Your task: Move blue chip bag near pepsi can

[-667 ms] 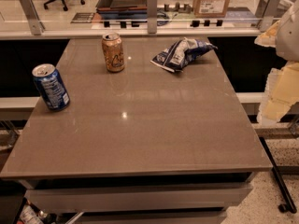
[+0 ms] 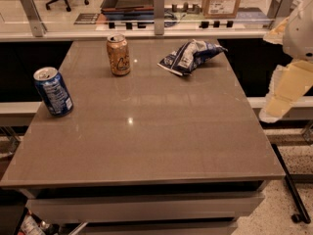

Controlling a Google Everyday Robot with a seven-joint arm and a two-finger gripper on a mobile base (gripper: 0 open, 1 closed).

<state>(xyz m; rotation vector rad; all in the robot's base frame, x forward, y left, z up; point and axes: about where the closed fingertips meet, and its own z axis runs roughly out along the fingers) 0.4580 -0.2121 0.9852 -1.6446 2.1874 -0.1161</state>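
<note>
Gripper [image 2: 276,102] hangs off the table's [image 2: 146,146] right side; it is open. Bag [image 2: 190,56] lies far right, Pepsi can [image 2: 53,91] left. We judge the approach pending: next, reach for the bag.

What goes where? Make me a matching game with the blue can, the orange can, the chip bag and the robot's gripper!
Things:
1. pepsi can
2. tan-orange can
3. blue chip bag
4. gripper

Places:
A. lying at the far right of the table
B. off the table, past its right edge
C. standing at the table's left edge
D. standing at the far side, left of the bag

Pairs: 1-C, 2-D, 3-A, 4-B
</note>
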